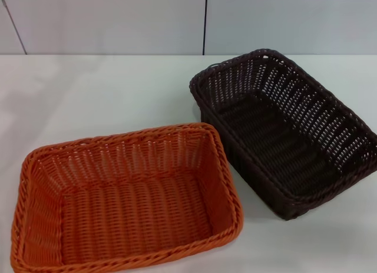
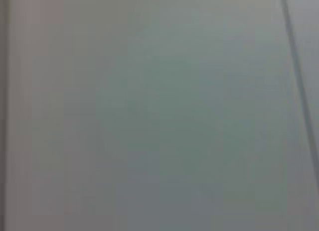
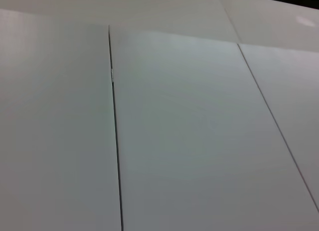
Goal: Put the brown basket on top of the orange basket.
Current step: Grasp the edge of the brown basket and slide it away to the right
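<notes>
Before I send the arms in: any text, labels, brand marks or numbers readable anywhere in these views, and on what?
None: no readable text in any view.
Brown basket: plain weave, no label or tag showing.
Orange basket: plain weave, no label or tag showing.
Table: bare white, no markings.
Both wrist views: only blank pale panels with seams, no writing. Neither hand is in view.

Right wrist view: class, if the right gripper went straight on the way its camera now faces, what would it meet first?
Probably only a plain pale panelled surface with dark seams; nothing else shows in that line. How far off it lies is unclear. The gripper itself is not in view, and neither basket appears there.
</notes>
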Available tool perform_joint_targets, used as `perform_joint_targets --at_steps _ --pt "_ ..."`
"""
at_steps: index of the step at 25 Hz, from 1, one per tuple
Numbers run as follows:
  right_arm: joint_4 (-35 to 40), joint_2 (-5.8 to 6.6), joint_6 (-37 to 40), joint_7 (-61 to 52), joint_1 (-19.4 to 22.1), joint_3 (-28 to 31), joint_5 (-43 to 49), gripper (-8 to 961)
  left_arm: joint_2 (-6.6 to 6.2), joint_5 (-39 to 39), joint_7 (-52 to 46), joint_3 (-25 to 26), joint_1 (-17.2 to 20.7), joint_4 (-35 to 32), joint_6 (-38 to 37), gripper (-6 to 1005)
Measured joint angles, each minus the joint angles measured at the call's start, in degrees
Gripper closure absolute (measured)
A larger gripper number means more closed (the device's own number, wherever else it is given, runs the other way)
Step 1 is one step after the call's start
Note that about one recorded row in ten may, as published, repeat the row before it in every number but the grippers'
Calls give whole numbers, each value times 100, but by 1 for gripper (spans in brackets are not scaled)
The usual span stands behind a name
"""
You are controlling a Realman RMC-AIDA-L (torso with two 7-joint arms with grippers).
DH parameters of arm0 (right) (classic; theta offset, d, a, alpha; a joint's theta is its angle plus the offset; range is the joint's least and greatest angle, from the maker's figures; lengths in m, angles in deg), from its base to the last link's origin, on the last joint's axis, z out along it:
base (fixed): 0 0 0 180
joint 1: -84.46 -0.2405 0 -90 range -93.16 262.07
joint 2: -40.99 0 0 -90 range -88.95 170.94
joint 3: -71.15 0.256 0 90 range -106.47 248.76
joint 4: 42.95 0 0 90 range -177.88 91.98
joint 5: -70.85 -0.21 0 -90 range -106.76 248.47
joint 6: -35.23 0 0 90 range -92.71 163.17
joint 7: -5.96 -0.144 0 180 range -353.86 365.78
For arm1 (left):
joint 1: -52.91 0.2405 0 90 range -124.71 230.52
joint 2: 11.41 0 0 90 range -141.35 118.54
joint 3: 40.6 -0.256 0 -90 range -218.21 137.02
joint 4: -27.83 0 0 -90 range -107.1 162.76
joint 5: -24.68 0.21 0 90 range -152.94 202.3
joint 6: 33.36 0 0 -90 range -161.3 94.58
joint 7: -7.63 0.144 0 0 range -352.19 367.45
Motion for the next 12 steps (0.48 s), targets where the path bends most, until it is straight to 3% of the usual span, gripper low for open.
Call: perform_joint_targets --at_steps 5,7,9,12 --pt "-6 10 -2 -2 -16 -5 5 245 -2 -520 454 40 111 -241 -96 280" --pt "-2 10 -16 -2 -15 -30 72 245 8 -1422 1513 193 318 -716 -98 280" --pt "31 9 -62 31 8 -30 168 245 8 -1559 1717 225 353 -791 -92 281" --pt "344 -7 -404 270 146 -15 410 245 11 -1978 2596 706 469 -1250 -72 281"
